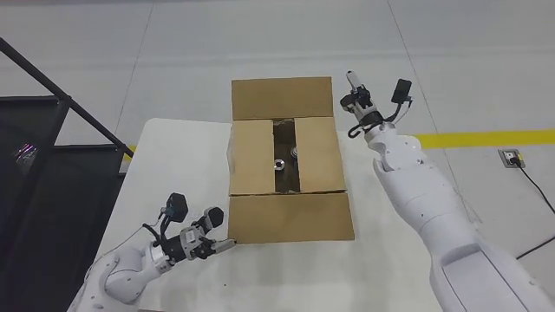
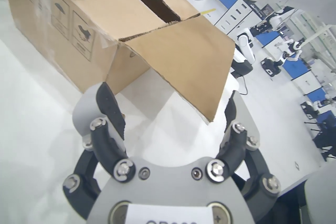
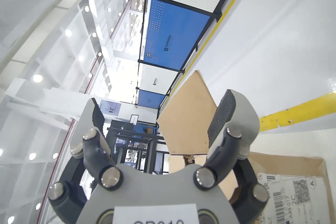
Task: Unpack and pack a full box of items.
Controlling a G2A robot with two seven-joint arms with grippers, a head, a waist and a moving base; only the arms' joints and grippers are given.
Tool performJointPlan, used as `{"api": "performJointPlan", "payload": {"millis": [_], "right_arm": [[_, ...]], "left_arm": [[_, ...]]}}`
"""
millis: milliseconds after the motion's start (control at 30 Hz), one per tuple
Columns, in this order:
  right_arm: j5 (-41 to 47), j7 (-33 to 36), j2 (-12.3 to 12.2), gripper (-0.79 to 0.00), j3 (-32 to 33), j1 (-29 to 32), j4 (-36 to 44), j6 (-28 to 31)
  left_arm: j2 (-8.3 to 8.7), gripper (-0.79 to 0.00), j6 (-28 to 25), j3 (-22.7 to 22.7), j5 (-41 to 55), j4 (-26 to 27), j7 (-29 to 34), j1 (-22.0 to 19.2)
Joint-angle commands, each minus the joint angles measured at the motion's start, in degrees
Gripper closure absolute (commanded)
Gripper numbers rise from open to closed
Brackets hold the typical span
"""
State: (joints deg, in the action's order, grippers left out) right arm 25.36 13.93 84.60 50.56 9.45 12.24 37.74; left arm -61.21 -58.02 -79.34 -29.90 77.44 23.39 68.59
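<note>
White table (image 1: 173, 165) carried the box (image 1: 260, 152), side flaps (image 1: 319, 152) nearly shut. Left gripper (image 2: 168, 97) was spread, the near flap (image 2: 183, 57) just ahead of its fingers; right gripper (image 3: 160, 101) gaped empty (far flap (image 3: 189, 109) beyond its fingertips). Lifting side flaps by their free edges seemed wisest.

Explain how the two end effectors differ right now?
The left end effector sits low over the table, by the near flap of the box; the right end effector is beside its far flap. The left points at the box; the right points past it. Both are open and empty.
</note>
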Motion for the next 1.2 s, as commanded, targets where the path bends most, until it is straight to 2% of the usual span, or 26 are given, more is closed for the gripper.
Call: {"api": "performJointPlan", "payload": {"millis": [0,167,267,300,367,400,433,633,667,733,1167], "right_arm": [[0.47,2.15,-0.85,-0.785,0.99,0.92,1.00,1.94],[0.19,3.16,-1.61,-0.785,1.73,2.06,2.50,2.53],[0.19,3.16,-1.61,-0.785,1.73,2.06,2.50,2.53],[0.19,3.16,-1.61,-0.785,1.73,2.06,2.50,2.53],[0.19,3.16,-1.61,-0.785,1.73,2.06,2.50,2.53],[0.19,3.16,-1.61,-0.785,1.73,2.06,2.50,2.53],[0.19,3.16,-1.61,-0.785,1.73,2.06,2.50,2.53],[0.19,3.16,-1.61,-0.785,1.73,2.06,2.50,2.53],[0.19,3.16,-1.61,-0.785,1.73,2.06,2.50,2.53],[0.19,3.16,-1.61,-0.785,1.73,2.06,2.50,2.53],[0.19,3.16,-1.61,-0.785,1.73,2.06,2.50,2.53]], "left_arm": [[0.47,-0.785,0.02,1.66,8.10,-0.58,5.36,-0.51],[1.58,-0.782,0.51,5.18,22.64,-2.35,17.64,-2.72],[1.96,-0.770,1.83,6.64,28.24,-2.98,21.89,-3.72],[2.09,-0.736,2.17,6.92,30.00,-3.27,23.12,-4.12],[2.35,-0.631,3.02,7.28,31.82,-3.98,25.17,-4.78],[2.39,-0.539,3.14,7.62,33.14,-4.06,25.70,-4.91],[2.46,-0.388,3.40,8.00,34.19,-4.24,26.26,-5.05],[3.00,-0.117,3.93,9.02,34.19,-5.21,26.79,-5.93],[3.02,-0.105,3.78,9.49,34.84,-5.10,26.64,-5.77],[3.23,-0.015,3.66,9.29,34.29,-5.54,26.53,-6.05],[4.39,0.000,4.24,10.51,38.71,-5.11,27.11,-5.68]]}}
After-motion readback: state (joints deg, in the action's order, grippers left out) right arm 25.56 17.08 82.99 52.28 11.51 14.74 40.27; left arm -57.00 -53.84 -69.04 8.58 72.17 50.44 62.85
